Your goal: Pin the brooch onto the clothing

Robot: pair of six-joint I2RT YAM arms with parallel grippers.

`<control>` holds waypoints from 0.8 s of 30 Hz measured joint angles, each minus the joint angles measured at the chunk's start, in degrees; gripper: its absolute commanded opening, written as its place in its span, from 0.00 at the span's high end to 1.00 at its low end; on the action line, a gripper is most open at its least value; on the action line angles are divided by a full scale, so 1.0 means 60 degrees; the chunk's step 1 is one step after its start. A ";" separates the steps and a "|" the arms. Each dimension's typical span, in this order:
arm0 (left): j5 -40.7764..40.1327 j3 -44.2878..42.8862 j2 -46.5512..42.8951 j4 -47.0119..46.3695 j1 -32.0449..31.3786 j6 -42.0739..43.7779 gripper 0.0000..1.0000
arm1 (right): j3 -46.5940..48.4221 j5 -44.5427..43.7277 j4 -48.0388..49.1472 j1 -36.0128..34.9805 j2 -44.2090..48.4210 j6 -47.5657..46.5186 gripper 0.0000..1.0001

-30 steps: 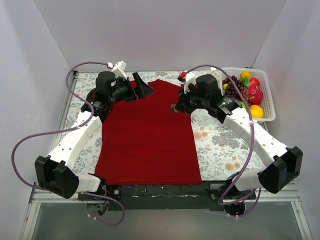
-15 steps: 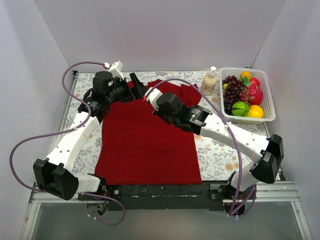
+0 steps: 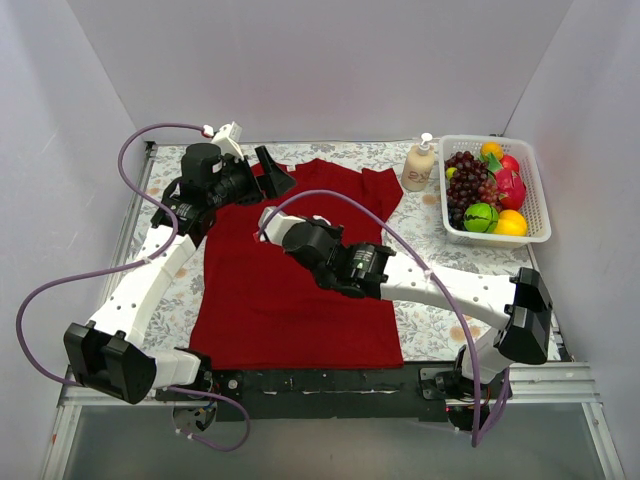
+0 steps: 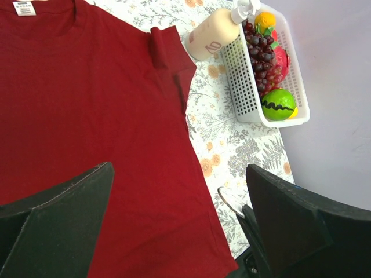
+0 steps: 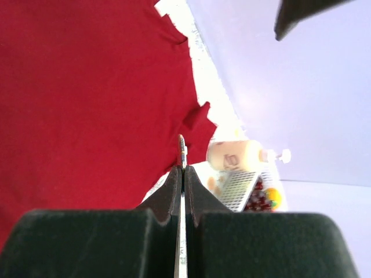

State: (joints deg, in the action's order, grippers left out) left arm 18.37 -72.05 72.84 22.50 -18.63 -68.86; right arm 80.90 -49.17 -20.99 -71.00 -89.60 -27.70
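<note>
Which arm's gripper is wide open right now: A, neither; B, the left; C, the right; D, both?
B: the left gripper stands spread wide above the clothing, while the right gripper is shut on a thin pale sliver, apparently the brooch seen edge-on.

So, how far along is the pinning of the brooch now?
Done: the shirt lies spread flat, and the brooch is gripped edge-on between the shut right fingers. In hand: they hold it over the shirt's upper part. To do: it is not yet pinned on; the left fingers are open and empty.
</note>
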 measured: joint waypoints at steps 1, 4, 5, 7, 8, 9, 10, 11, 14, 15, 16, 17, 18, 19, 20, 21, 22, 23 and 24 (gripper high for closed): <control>0.0000 0.0000 0.0000 0.0000 0.0015 0.0011 0.02 | -0.0142 -0.0186 0.0237 -0.0095 0.0007 -0.0240 0.99; -0.0004 0.0000 0.0000 0.0004 0.0025 0.0018 0.02 | -0.0568 -0.0696 0.0900 -0.0379 0.0007 -0.1020 0.99; 0.0000 0.0000 0.0000 0.0007 0.0025 0.0022 0.02 | -0.0674 -0.0820 0.1100 -0.0437 0.0007 -0.1246 0.99; -0.0004 0.0000 0.0000 0.0007 0.0025 0.0029 0.02 | -0.0925 -0.1122 0.1599 -0.0572 0.0007 -0.1796 0.99; -0.0007 0.0000 0.0000 0.0015 0.0029 0.0036 0.02 | -0.1053 -0.1293 0.1876 -0.0641 0.0007 -0.2065 0.99; -0.0007 0.0000 -0.0004 0.0025 0.0036 0.0047 0.02 | -0.1158 -0.1417 0.2109 -0.0692 0.0007 -0.2328 0.99; -0.0007 -0.0004 -0.0011 0.0062 0.0047 0.0069 0.02 | -0.1286 -0.1548 0.2412 -0.0743 0.0007 -0.2597 0.99; -0.0007 -0.0015 -0.0018 0.0106 0.0055 0.0087 0.02 | -0.1406 -0.1672 0.2703 -0.0783 0.0007 -0.2845 0.99; -0.0025 -0.0189 -0.0026 0.0335 0.0091 0.0168 0.02 | -0.1854 -0.2014 0.3687 -0.0929 0.0007 -0.3763 0.99; -0.0029 -0.0280 -0.0033 0.0397 0.0102 0.0193 0.02 | -0.2000 -0.2106 0.4007 -0.0962 0.0007 -0.4087 0.99; -0.0025 -0.0357 -0.0051 0.0437 0.0117 0.0211 0.02 | -0.2160 -0.2189 0.4339 -0.1013 0.0007 -0.4426 0.99; -0.0025 -0.0430 -0.0073 0.0470 0.0138 0.0233 0.02 | -0.2299 -0.2280 0.4666 -0.1056 0.0007 -0.4703 0.99; -0.0015 -0.0474 -0.0106 0.0470 0.0153 0.0248 0.02 | -0.2455 -0.2353 0.5016 -0.1115 0.0007 -0.5023 0.99; 0.0015 -0.0503 -0.0153 0.0463 0.0160 0.0255 0.02 | -0.2597 -0.2422 0.5362 -0.1162 0.0007 -0.5380 0.99; 0.0055 -0.0510 -0.0222 0.0459 0.0171 0.0259 0.02 | -0.2783 -0.2510 0.5880 -0.1224 0.0007 -0.5807 0.99; 0.0106 -0.0510 -0.0270 0.0463 0.0182 0.0259 0.02 | -0.2900 -0.2565 0.6229 -0.1257 0.0007 -0.6087 0.99; 0.0204 -0.0510 -0.0321 0.0455 0.0193 0.0259 0.02 | -0.3056 -0.2619 0.6703 -0.1293 0.0007 -0.6521 0.99; 0.0302 -0.0510 -0.0368 0.0452 0.0197 0.0259 0.02 | -0.3217 -0.2688 0.7213 -0.1326 0.0007 -0.6958 0.99; 0.0408 -0.0510 -0.0404 0.0452 0.0204 0.0259 0.02 | -0.3362 -0.2750 0.7694 -0.1362 0.0007 -0.7333 0.99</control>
State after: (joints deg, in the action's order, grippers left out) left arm 20.82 -75.11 70.41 25.21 -17.41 -67.31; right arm 60.73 -65.67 25.17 -79.18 -89.56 -71.70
